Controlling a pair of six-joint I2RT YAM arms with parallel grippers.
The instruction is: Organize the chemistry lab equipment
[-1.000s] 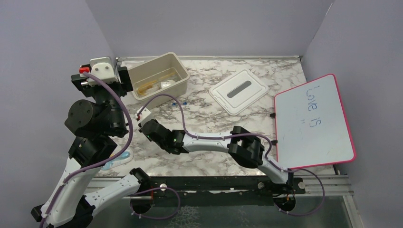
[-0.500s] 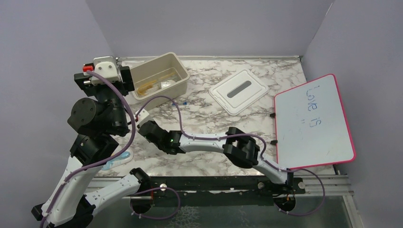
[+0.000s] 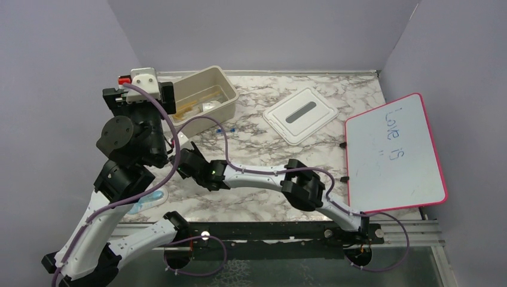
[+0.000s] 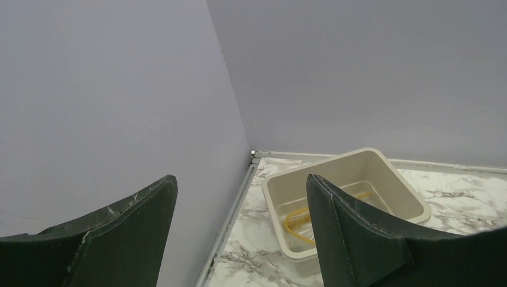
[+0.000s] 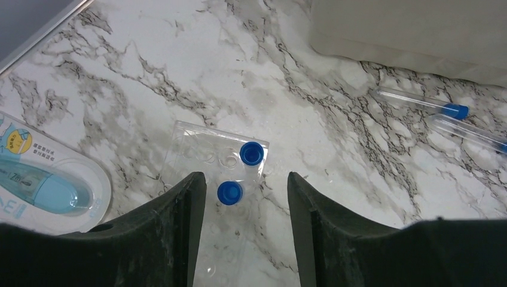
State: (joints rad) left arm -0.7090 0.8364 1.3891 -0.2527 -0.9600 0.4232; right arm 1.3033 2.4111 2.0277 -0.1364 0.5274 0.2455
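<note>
Marble-patterned tabletop (image 3: pixel 257 149) fills my views, boxed in by plain lavender walls. Nearest the arm bases, by the front left edge, lies a white-and-blue packet (image 5: pixel 45 179). Just beyond it I have the right gripper (image 5: pixel 244 179) reached across to the left side of the table. It hovers low, fingers spread apart with nothing between them. Below the gap a clear plastic rack stands on the marble, holding two blue-capped test tubes upright, one close behind the other.

Farther out, two clear test tubes (image 5: pixel 418 101) with blue stoppers lie side by side on the marble, near the front wall of the beige bin (image 3: pixel 208 111). Inside the bin I can see a loop of amber tubing (image 4: pixel 291 216); what else is in there I cannot make out.

The left gripper (image 4: pixel 240 179) is raised high at the bin's left side, near the wall. Its fingers are wide apart and empty, and its camera looks toward the far corner.

To the right of the bin, well apart from it, the white lid (image 3: pixel 301 115) lies flat. At the table's right edge rests the red-bordered whiteboard (image 3: pixel 394 152), with blue handwriting on it.
</note>
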